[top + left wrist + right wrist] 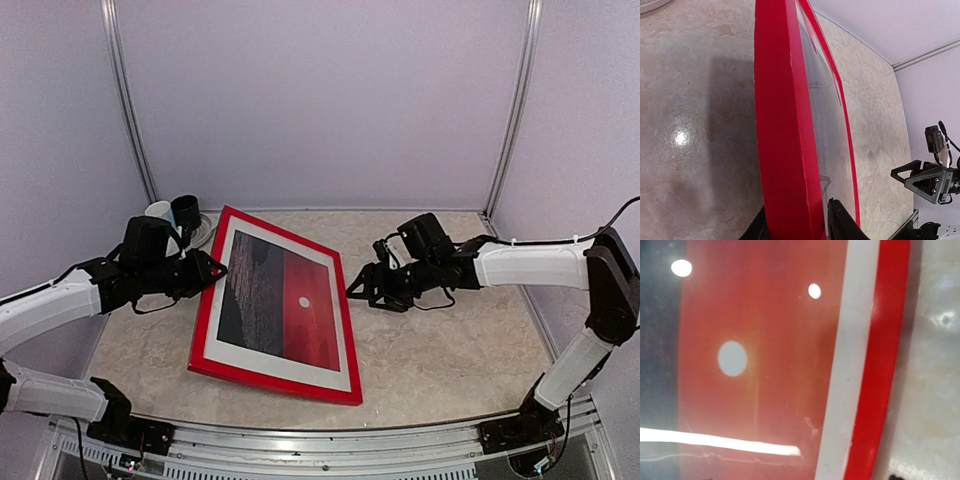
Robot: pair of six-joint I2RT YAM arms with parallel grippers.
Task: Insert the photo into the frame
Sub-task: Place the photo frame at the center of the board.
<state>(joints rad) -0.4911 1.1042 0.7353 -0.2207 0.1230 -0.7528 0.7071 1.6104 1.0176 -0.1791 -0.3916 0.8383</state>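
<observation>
Top view: the frame (275, 381), red-faced, is held tilted, its left side raised off a pale stone-patterned table (440, 350). The photo (300, 310) sits inside it, with dark sea toward the frame's left, red sky and a small white sun toward its right, and a white margin all round. The left gripper (208, 270) is at the frame's left edge and the right gripper (358, 287) just beside its right edge. A dark cup (186, 213) and a white plate (203, 232) stand just beyond the frame's far left corner. Bare tabletop stretches to the right of the frame and along its near side, and grey walls rise behind it.

Left wrist view: the frame's red outer edge (785, 150) runs up the middle, seen almost edge-on. Two black fingers (842, 225) sit one on each side of that edge, narrowed onto it. Bare table (690, 125) spreads to the frame's left, carrying a lamp glare. The right gripper shows well beyond the frame's far side (922, 181).

Right wrist view: close over the frame's right side are red sky with the white sun (732, 358), then the white margin (850, 365), then the red rail (885, 365), then bare table (935, 365). Bright streaks and spots of reflected light cross the picture. Only dark tips show at the bottom, and the jaws look spread with nothing between them.
</observation>
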